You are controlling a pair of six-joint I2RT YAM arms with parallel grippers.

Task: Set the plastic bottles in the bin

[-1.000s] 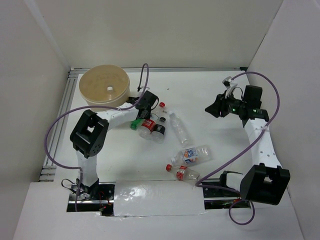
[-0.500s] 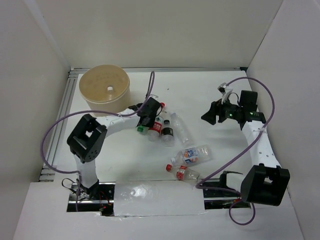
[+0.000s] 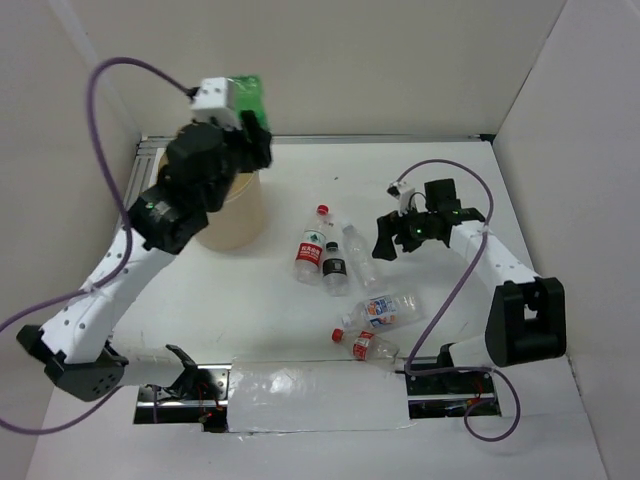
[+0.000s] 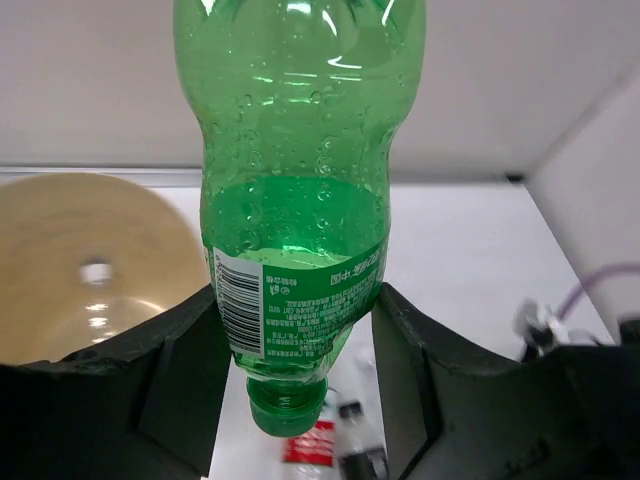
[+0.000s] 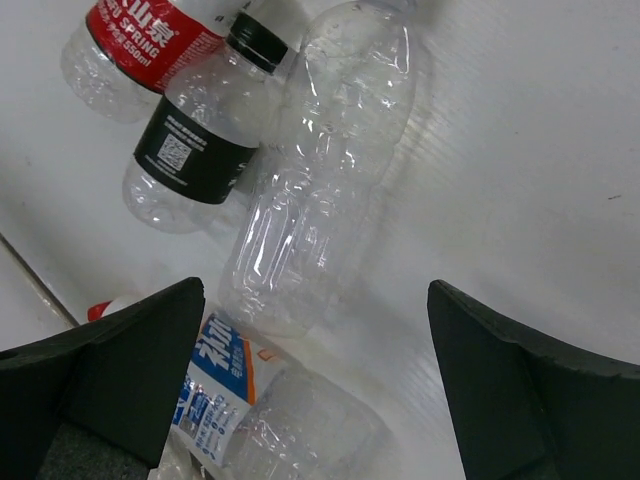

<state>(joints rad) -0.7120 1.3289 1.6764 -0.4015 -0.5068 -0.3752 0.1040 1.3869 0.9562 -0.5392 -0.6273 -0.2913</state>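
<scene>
The drop of a bottle is in hand: the left pincer [image 4: 295, 345], partly closed, clamps the green bottle [image 4: 295, 200] cap-down, raised high by the bin [image 4: 60, 260] at ten o'clock on the desk [image 3: 420, 180]. Next, I judge, it must centre over the rim and let go. The right pincer [image 5: 315, 290], spread wide and empty, hovers over the unlabelled clear bottle [image 5: 320, 170] mid-desk.

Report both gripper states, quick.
Left gripper: closed on the green bottle.
Right gripper: open, holding nothing.
</scene>
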